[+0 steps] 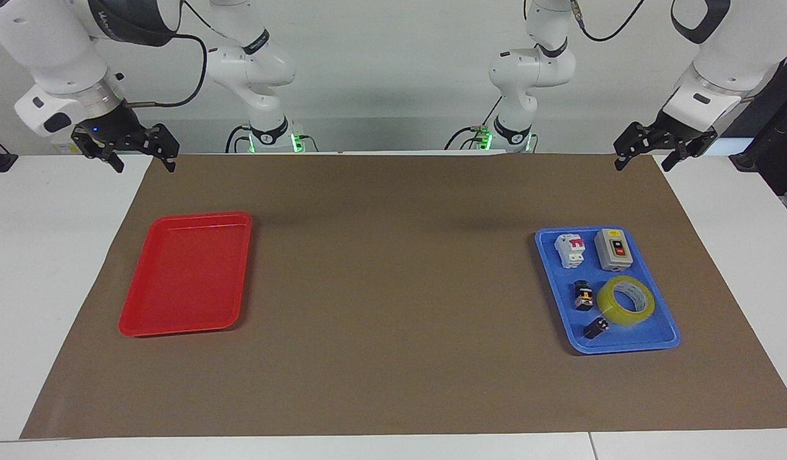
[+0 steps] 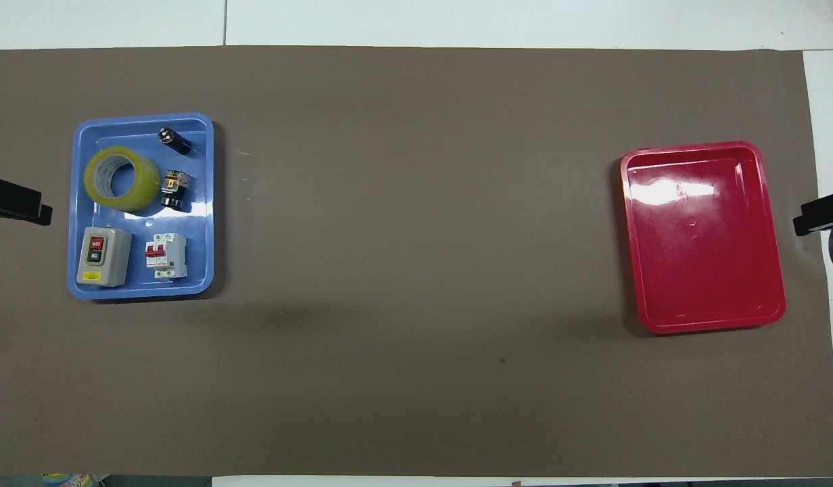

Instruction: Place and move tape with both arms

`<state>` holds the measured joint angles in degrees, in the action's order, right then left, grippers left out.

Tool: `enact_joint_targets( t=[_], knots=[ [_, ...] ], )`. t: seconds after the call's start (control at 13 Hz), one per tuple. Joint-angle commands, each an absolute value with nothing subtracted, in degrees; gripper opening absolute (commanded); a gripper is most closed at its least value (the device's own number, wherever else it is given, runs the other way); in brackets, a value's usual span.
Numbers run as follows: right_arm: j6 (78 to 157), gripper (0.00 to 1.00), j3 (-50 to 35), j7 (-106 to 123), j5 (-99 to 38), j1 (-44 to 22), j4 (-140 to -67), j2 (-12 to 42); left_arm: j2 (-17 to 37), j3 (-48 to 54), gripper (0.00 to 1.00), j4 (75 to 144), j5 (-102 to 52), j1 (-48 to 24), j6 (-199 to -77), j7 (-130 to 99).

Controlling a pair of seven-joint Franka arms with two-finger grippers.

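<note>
The tape (image 1: 609, 308), a roll of translucent yellow with a white core, lies flat in a blue tray (image 1: 623, 348) toward the left arm's end of the table. In the overhead view the tape (image 2: 144, 194) is in the part of the blue tray (image 2: 143, 292) farther from the robots. My left gripper (image 1: 641, 163) hangs open and holds nothing, over the left arm's end of the brown mat. My right gripper (image 1: 144, 165) hangs open the same way at the right arm's end. From overhead only the tips of the left gripper (image 2: 24, 206) and right gripper (image 2: 819, 213) show.
The blue tray also holds a grey switch box (image 1: 614, 249), a white circuit breaker (image 1: 572, 249), a black push-button (image 1: 583, 295) and a small black part (image 1: 596, 328). A red tray (image 1: 183, 275) lies toward the right arm's end. A brown mat (image 1: 393, 287) covers the table.
</note>
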<state>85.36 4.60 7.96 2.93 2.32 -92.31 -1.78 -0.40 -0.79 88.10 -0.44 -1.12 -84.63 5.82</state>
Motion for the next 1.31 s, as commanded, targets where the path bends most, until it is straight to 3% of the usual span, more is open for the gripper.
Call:
enact_joint_targets(
  t=[0.0, 1.23],
  knots=[
    [86.4, 1.0, 4.57, 9.05, 2.11, 2.64, -93.43, -2.64, -2.11, -0.7, 1.0, 89.74, -1.05, -0.79, -85.78, 5.18],
    [87.28, 1.0, 4.57, 8.7, 2.11, 2.55, -93.52, -2.64, -2.9, -0.79, 1.0, 90.09, -1.05, -1.14, -85.43, 4.92]
  ],
)
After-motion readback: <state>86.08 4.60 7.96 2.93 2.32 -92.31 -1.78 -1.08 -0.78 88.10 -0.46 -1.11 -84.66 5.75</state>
